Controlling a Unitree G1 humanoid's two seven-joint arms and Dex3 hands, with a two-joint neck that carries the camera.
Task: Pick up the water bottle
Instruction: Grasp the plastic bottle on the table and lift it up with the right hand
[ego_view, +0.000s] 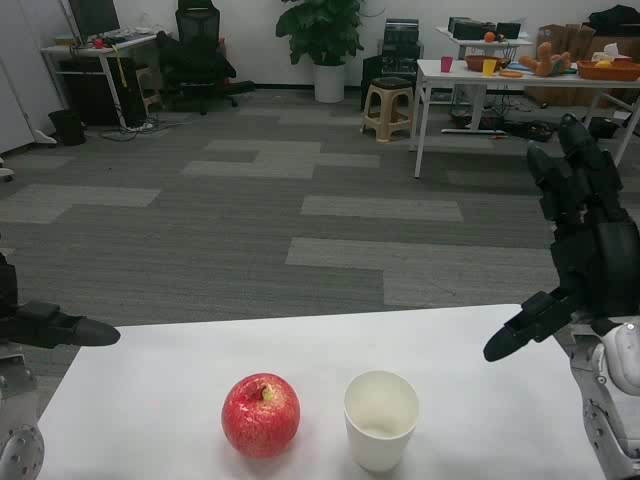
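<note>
1. The right hand (585, 235) is raised above the table's right edge, fingers spread wide and upright, thumb jutting inward over the white table (150, 390); it holds nothing.
2. The left hand (45, 328) shows only partly at the table's far-left corner, one digit stretched out level toward the middle. The rest is cut off by the picture's edge, so I cannot tell whether it is spread or curled; nothing shows in it.
3. Around the middle of the table stand a red apple (261, 414) and, just beside it on the right, a white paper cup (381, 419), upright and apart from the apple.
4. The water bottle is not visible anywhere on the visible part of the table, so its place cannot be given.
5. Judged from this, the step in hand is finding the bottle. Doing it well likely means looking further along the table before reaching, keeping both hands high so neither knocks the cup or rolls the apple.
6. No brand, label or writing can be read on anything here.
</note>
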